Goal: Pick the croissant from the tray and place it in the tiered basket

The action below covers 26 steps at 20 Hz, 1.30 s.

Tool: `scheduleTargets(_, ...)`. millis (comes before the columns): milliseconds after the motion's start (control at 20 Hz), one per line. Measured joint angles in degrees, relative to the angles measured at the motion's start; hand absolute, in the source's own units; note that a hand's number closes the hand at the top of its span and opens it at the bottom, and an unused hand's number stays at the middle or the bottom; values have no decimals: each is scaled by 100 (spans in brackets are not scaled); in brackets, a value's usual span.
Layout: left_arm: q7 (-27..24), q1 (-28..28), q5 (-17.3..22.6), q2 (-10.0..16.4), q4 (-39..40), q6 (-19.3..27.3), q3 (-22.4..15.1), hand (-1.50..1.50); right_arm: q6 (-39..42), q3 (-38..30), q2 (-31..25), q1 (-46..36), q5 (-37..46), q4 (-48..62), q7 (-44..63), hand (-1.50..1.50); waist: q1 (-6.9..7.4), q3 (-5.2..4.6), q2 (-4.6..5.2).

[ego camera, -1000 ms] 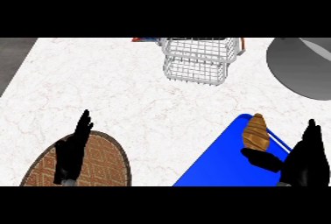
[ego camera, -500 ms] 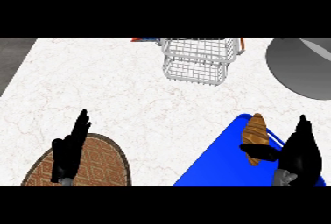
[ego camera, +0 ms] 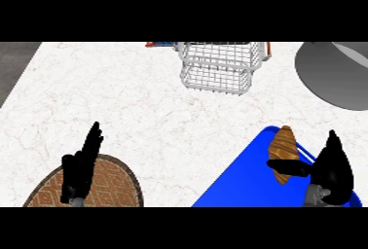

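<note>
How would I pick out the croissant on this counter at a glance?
Start at the white marble counter and find the blue tray at its lower right. On the tray's far end, beside the black right hand, lies the croissant: the only brown, ridged, elongated thing on blue.

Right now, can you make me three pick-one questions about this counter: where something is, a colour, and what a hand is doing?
1. Where is the croissant? A in a cup. B on the tray. C on the floor.
2. What colour is the tray? A red. B green. C blue.
3. Is the left hand holding something? A yes, the croissant. B no, its fingers are straight. C yes, a cup.

Answers:
1 B: it lies on the tray, beside the right hand.
2 C: its surface is plainly blue.
3 B: it rests open over the mat, with nothing in it.
</note>
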Motion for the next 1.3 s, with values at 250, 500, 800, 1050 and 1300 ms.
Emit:
scheduleTargets(250,81,52,-108,-68,-94,8,33,0,-127,-105,13,-130,-71,349,-118,150,9,-10,2)
scheduleTargets(500,49,66,-251,-208,-39,-18,52,0,-294,-230,15,-280,-42,675,-353,150,6,-8,-4)
scheduleTargets(800,17,81,-284,-227,-75,-120,152,0,-545,-174,-92,-509,413,1195,-583,150,17,-17,-18)
scheduleTargets(1050,76,80,-231,-203,-101,-250,233,0,-401,-39,-315,-651,676,1366,-841,150,27,-17,-6)
scheduleTargets(1300,125,32,-289,-207,-149,-267,130,0,752,718,-989,-846,244,1601,-2307,150,195,-38,20)
